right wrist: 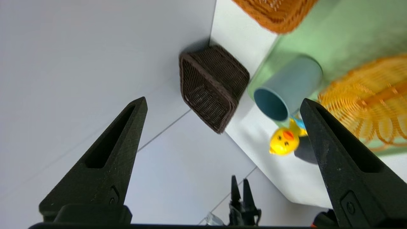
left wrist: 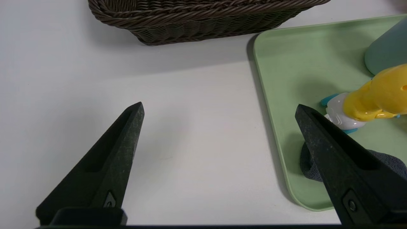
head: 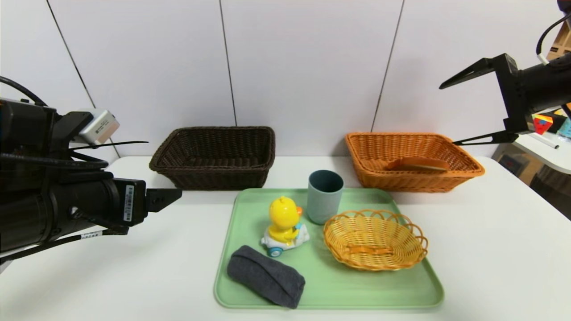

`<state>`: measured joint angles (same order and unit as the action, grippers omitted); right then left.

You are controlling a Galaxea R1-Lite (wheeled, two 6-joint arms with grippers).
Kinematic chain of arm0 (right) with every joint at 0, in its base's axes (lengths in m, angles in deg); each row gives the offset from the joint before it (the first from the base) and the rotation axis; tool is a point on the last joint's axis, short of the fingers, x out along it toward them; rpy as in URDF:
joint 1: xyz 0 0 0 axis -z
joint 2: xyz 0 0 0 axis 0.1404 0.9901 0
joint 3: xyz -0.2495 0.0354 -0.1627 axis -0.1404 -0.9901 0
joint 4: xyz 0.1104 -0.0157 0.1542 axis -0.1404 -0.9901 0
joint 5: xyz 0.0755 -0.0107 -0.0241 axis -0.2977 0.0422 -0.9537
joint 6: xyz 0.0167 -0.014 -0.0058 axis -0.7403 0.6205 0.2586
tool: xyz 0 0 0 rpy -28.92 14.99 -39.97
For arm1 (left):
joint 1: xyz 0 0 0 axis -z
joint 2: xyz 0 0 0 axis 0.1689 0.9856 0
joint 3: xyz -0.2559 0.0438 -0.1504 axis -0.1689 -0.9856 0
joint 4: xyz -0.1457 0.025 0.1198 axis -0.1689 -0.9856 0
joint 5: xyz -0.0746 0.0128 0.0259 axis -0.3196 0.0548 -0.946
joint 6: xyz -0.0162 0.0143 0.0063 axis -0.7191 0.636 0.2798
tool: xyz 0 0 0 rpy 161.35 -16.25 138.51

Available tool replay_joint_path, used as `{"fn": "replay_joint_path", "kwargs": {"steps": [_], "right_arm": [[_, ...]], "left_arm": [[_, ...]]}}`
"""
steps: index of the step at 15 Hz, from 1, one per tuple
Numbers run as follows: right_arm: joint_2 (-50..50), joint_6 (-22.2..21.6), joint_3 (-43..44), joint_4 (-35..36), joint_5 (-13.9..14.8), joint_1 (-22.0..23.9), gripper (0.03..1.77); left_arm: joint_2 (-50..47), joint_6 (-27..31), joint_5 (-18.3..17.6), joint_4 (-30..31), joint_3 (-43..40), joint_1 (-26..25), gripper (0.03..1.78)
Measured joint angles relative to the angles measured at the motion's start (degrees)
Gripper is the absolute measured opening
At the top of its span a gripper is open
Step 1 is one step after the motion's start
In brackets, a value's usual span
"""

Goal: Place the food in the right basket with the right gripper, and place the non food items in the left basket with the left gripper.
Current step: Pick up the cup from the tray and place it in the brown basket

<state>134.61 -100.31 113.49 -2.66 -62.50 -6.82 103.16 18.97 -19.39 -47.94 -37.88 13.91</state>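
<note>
left gripper [head: 171, 198]: parked low on the left, over bare table beside the tray. Jaws wide apart, nothing between them.
left basket [head: 214, 156]: dark brown wicker, back left of the table. Nothing visible inside, so no non-food is sorted yet.
table [head: 490, 249]: white; both baskets sit behind the tray.
tray [head: 330, 285]: green, centre front. All three non-food items sit on it.
pouch [head: 266, 276]: dark grey fabric, lying flat at the tray's front-left corner, closest to the left claw.
duck toy [head: 284, 226]: yellow on a white wheeled base, upright, just behind the pouch and just beside the cup.
cup [head: 324, 196]: blue-grey, upright, mouth up, at the back of the tray.
wicker bowl [head: 375, 239]: small, round, yellow, on the right half of the tray. Looks empty.
right basket [head: 412, 160]: orange-tan wicker, back right.
bread [head: 418, 164]: one crusted slice lying flat inside the right basket. Food half looks done.
right gripper [head: 448, 113]: raised above and to the right of the right basket, clear of its rim. Jaws spread wide, holding nothing.
done: bread in the right basket.
left to do: pouch, duck toy and cup into the left basket, all with the left claw. By item count, roughly a quarter through.
likely first pick: the pouch, judging by how near it is.
</note>
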Motion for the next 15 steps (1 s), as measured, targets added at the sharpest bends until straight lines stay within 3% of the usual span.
{"fn": "replay_joint_path", "kwargs": {"steps": [4, 6, 8, 10, 12, 15], "right_arm": [[-6.3, 2.0, -1.7, -5.2, 0.9, -7.0, 1.67], [-9.4, 5.6, -3.8, -5.4, 4.5, -12.1, 1.68], [-12.5, 13.7, -7.3, -5.4, 12.2, -19.4, 1.69], [-15.7, 24.4, -12.8, -5.2, 22.4, -26.4, 1.69], [-18.0, 33.1, -17.1, -2.5, 30.5, -31.0, 1.69], [-19.6, 41.0, -21.6, 4.2, 36.8, -34.8, 1.69]], "left_arm": [[-0.1, 0.1, 0.0, 0.0, 0.4, 1.0, 1.69], [-0.5, 0.1, -0.1, 0.0, 0.4, 1.7, 1.69], [-1.1, 0.1, -0.1, -0.1, 0.2, 2.2, 1.69], [-1.7, 0.0, 0.0, -0.1, -0.1, 3.4, 1.69], [-2.1, -0.1, 0.7, -0.1, -0.8, 4.6, 1.69], [-3.2, 0.1, 1.1, -0.1, -2.5, 5.1, 1.69]]}}
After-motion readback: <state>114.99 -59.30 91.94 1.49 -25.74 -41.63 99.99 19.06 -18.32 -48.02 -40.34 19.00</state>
